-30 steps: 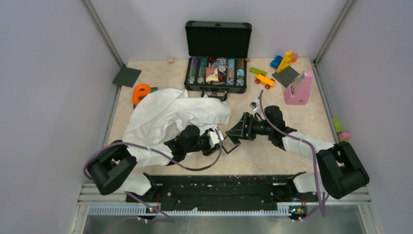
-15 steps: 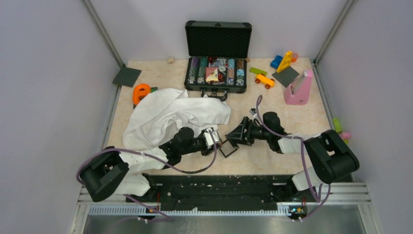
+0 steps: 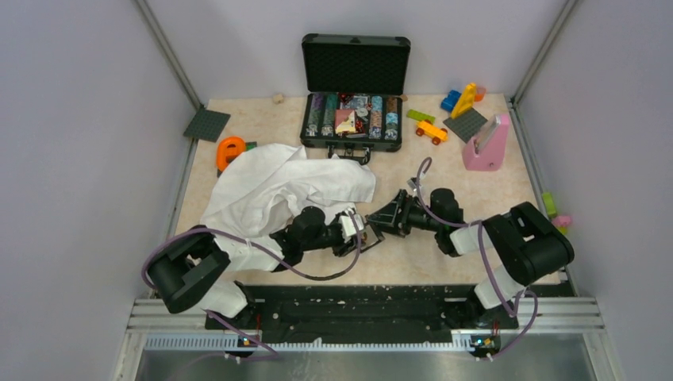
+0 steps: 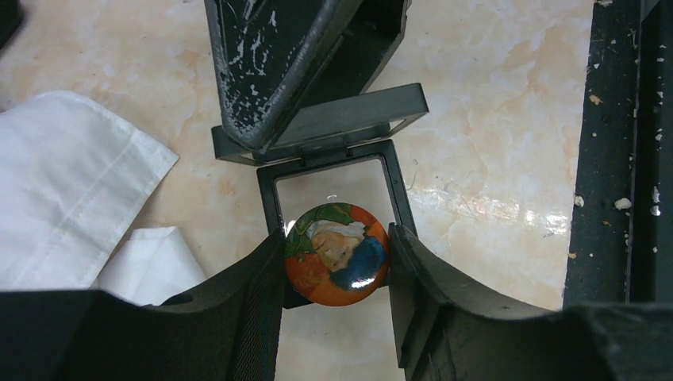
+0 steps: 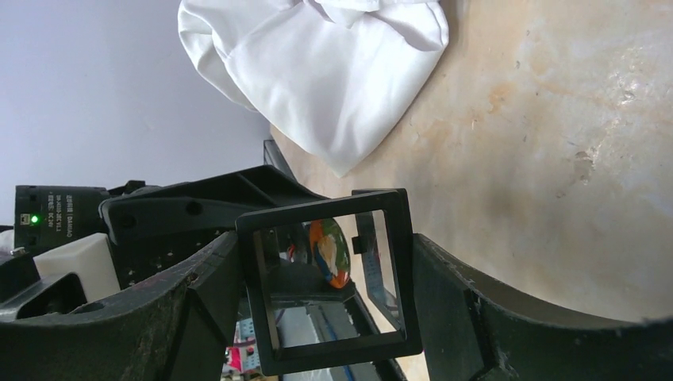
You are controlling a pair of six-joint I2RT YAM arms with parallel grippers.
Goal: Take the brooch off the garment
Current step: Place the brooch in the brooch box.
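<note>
Jaws of our left gripper (image 4: 336, 246) pinch the brooch (image 4: 337, 254) by its rim, clear of the shirt (image 4: 71, 182). Straight ahead, touching or nearly so, we meet the black frame (image 4: 268, 198), clamped at its sides by our right gripper (image 5: 325, 270). We judge its window to be the brooch's target.

Black left arm (image 3: 305, 228) and right arm (image 3: 528, 238), white shells (image 3: 468, 236), purple cables (image 3: 317, 275) (looping loosely), scuffed jaws

Fingers of the left pincer (image 4: 337, 262) cover the side edges of the brooch (image 4: 336, 252) and the lower half of the black frame (image 4: 267, 194) behind it. Left of that pincer, the shirt (image 4: 71, 206) runs past the picture's edge.
</note>
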